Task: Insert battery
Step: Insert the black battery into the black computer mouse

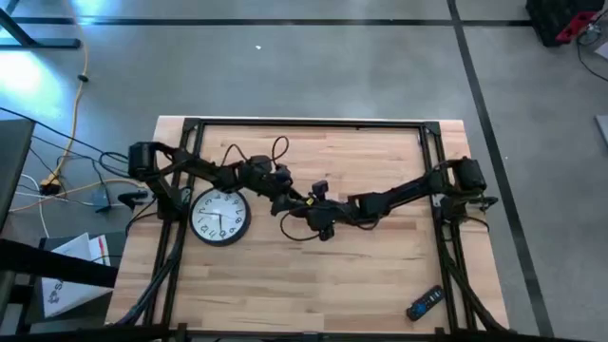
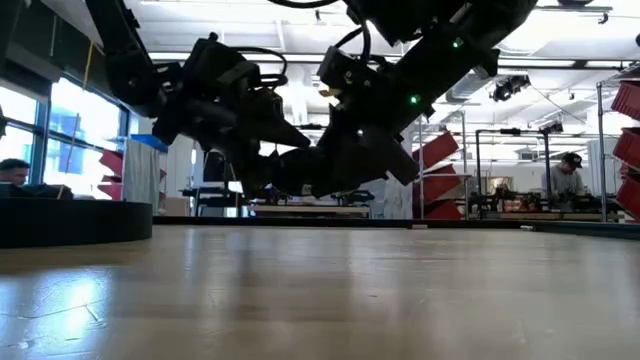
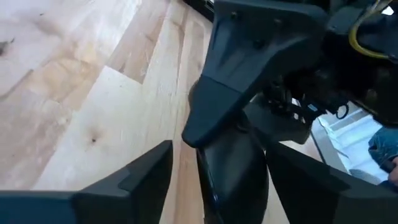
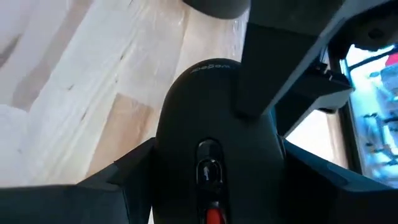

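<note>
- Yellow and white cables (image 1: pixel 71 142): loose on the grey floor left of the table; seen in the high view only.
- Table (image 1: pixel 285 285): pale wood planks, visible grain and knots, black frame along the edges.
- Left arm (image 1: pixel 180 169): dark, jointed, reaching from the left edge towards the table's middle.
- Wall clock (image 1: pixel 220 216): round, white face, black rim, lying flat just below the left arm; in the low view only a low dark band at the far left.
- Left gripper (image 3: pixel 221 149): at the table's middle, fingers spread wide either side of the mouse, bare wood showing beside one finger; angular matte black fingers (image 3: pixel 143 177).
- Computer mouse (image 4: pixel 205 99): black, smooth, domed, scroll wheel and a red mark on its back; raised above the table at its middle between both grippers. Whole top side shown by the right wrist view alone; only a glossy rounded edge in the left wrist view. Battery not to be made out in any view.
- Right gripper (image 4: pixel 217 144): clamped on the mouse, one finger on each flank.
- Right arm (image 1: pixel 418 190): stretched in from the right edge.
- Remote-like bar (image 1: pixel 425 304): black with blue, lying near the table's lower right corner, well apart from the arms.
- Seated people (image 2: pixel 565 172): far behind the table, low view only.
</note>
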Motion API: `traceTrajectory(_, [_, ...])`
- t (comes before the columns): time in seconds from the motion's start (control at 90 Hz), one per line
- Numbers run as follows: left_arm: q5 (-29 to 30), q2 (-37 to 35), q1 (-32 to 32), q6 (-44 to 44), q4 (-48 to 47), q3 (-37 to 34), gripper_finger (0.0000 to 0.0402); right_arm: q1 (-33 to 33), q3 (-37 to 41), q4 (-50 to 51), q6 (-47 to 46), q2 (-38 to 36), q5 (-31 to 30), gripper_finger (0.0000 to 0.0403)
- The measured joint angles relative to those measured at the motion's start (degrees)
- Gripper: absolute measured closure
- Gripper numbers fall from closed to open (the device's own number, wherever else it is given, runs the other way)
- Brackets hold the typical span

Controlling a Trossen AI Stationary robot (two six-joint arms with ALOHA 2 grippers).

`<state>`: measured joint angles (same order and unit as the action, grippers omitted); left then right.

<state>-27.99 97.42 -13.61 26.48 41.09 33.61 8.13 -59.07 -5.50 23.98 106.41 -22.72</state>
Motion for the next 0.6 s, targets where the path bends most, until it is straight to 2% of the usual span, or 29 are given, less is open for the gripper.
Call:
traceTrajectory(0.156, [0.0, -3.1, -1.6, -3.5, -3.0, 0.0, 0.0162, -1.9, 0.0, 2.9, -8.4, -1.1, 7.9, 0.0157])
traceTrajectory(0.322, [1.0, -10.1, -4.7, -9.7, -9.1, 0.0, 0.0161, -4.4, 0.0, 6.0, -14.5, -1.9, 15.3, 0.0157])
traceTrajectory(0.444, [7.1, -17.0, -5.9, -16.2, -15.8, 0.0, 0.0161, -7.2, 0.0, 7.9, -18.8, -1.9, 19.8, 0.0157])
traceTrajectory(0.6, [15.4, -25.0, -5.9, -22.0, -22.0, -0.1, 0.0161, -8.7, 0.0, 6.3, -20.1, -0.9, 20.0, 0.0157])
